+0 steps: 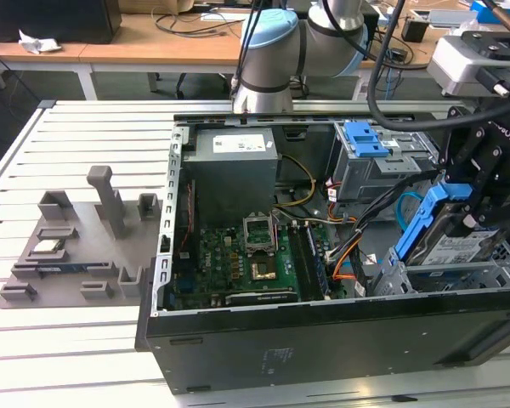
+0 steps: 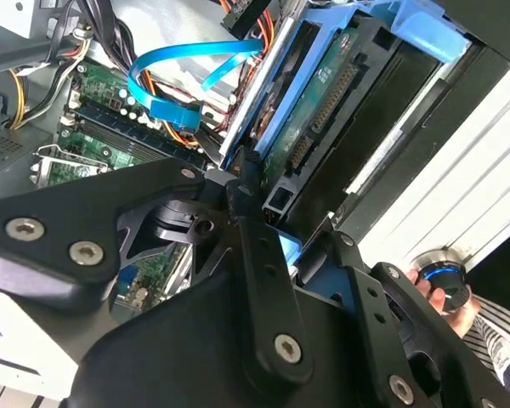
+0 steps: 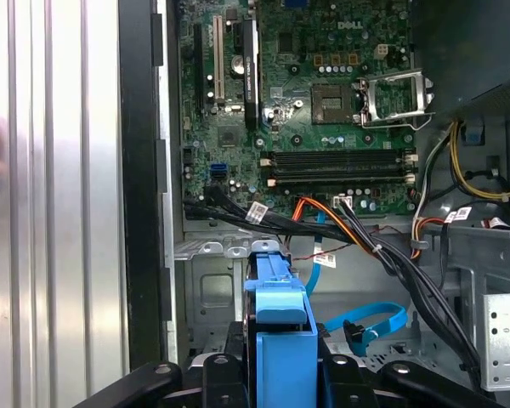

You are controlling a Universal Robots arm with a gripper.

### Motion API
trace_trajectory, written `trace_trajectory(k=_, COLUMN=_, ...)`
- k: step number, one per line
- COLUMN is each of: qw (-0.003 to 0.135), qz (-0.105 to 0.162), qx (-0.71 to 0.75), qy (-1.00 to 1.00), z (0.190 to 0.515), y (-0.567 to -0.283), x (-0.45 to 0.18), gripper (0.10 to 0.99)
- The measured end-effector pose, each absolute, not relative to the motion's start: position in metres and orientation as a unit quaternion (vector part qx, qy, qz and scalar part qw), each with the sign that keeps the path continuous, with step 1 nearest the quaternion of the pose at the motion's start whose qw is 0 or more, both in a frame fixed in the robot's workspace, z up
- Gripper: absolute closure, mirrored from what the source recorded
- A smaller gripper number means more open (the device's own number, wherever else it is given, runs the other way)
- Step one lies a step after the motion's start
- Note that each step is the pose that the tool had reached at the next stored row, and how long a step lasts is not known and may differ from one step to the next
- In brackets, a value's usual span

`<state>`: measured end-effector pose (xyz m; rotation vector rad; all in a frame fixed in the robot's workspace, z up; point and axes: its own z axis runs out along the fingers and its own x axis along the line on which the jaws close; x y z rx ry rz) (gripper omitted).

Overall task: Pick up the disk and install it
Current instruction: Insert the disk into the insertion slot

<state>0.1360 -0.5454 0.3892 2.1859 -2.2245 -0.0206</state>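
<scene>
Closest to the lens in the first wrist view is the pincer (image 3: pixel 276 374), clamped on the blue frame of the disk (image 3: pixel 280 340). In the exterior view the disk (image 1: pixel 453 242) hangs tilted, just above the grey drive cage (image 1: pixel 480 276) at the open computer case's (image 1: pixel 323 340) right end. Imo the trick here is squaring the frame with the cage rails and keeping clear of the blue ribbon cable (image 3: pixel 370 321) nearby, otherwise it'll probably bind.

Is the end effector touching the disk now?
Touching. In the exterior view the end effector closes around the disk, held tilted over the case. The first wrist view shows its blue frame clamped between the fingers.
</scene>
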Motion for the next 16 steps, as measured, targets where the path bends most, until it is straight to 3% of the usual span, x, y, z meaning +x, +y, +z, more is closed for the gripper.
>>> trace_trajectory(k=5, qw=0.011, qz=-0.007, qx=0.701, qy=-0.713, z=0.3891, y=-0.5454, x=0.1360, gripper=0.706)
trace_trajectory(k=6, qw=0.011, qz=-0.007, qx=0.701, qy=-0.713, z=0.3891, y=-0.5454, x=0.1360, gripper=0.639)
trace_trajectory(k=11, qw=0.011, qz=-0.007, qx=0.701, qy=-0.713, z=0.3890, y=-0.5454, x=0.1360, gripper=0.639)
trace_trajectory(k=12, qw=0.011, qz=-0.007, qx=0.701, qy=-0.713, z=0.3889, y=-0.5454, x=0.1360, gripper=0.655)
trace_trajectory(k=15, qw=0.011, qz=-0.007, qx=0.701, qy=-0.713, z=0.3889, y=-0.5454, x=0.1360, gripper=0.843)
trace_trajectory(k=16, qw=0.011, qz=-0.007, qx=0.701, qy=-0.713, z=0.3888, y=-0.5454, x=0.1360, gripper=0.843)
